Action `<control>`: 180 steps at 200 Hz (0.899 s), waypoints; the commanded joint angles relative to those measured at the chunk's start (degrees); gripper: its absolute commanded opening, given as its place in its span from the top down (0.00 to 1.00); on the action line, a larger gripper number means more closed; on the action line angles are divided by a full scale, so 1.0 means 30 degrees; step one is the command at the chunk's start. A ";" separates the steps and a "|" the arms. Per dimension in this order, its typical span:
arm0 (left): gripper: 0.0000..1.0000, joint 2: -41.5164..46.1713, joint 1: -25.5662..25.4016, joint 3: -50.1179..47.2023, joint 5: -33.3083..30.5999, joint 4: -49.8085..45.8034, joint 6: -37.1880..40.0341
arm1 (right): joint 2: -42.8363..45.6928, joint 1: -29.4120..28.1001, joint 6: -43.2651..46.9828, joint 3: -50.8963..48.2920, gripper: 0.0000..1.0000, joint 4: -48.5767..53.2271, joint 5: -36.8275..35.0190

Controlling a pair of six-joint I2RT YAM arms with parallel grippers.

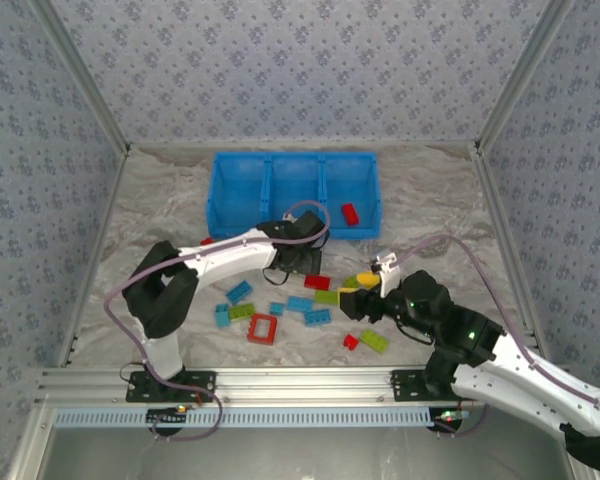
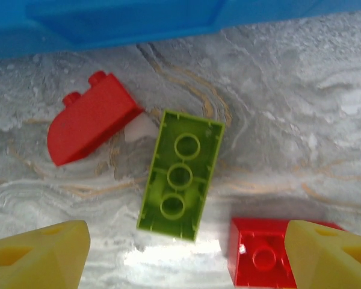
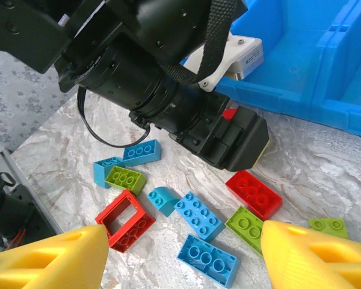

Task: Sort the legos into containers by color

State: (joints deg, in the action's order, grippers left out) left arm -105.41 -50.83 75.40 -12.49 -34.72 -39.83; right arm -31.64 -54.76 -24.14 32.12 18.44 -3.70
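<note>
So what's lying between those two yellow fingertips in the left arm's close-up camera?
In the left wrist view, a lime green brick lies upside down between the yellow fingers, with a red brick beside the right one. Both rest on the marbled tabletop.

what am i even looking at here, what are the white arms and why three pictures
These are two white robot arms bolted to a marble-patterned table. One picture looks down from above; the other two come from cameras on each wrist, with yellow fingers at the bottom.

The left hand hangs open over a lime green plastic brick lying upside down, holding nothing. The right hand is open and empty too, above scattered red, light blue and green bricks and an open red rectangular frame.

Behind them sits a bright blue three-compartment plastic bin with one red brick in its right compartment.
</note>
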 commanded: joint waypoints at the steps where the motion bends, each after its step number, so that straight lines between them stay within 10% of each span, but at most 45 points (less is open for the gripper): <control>1: 0.19 -0.1062 0.0202 0.1060 0.0267 -0.0211 0.0650 | -0.0176 -0.0220 -0.0057 0.0352 0.30 -0.0427 -0.0573; 180: 0.68 -0.0088 -0.0479 0.0974 -0.0657 0.0005 0.0278 | -0.0670 -0.0357 0.0184 0.1151 0.30 0.0248 -0.1621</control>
State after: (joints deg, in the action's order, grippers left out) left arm -113.25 -49.89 77.34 -11.84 -31.73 -37.71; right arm -33.21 -55.44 -24.56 32.29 18.28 -6.48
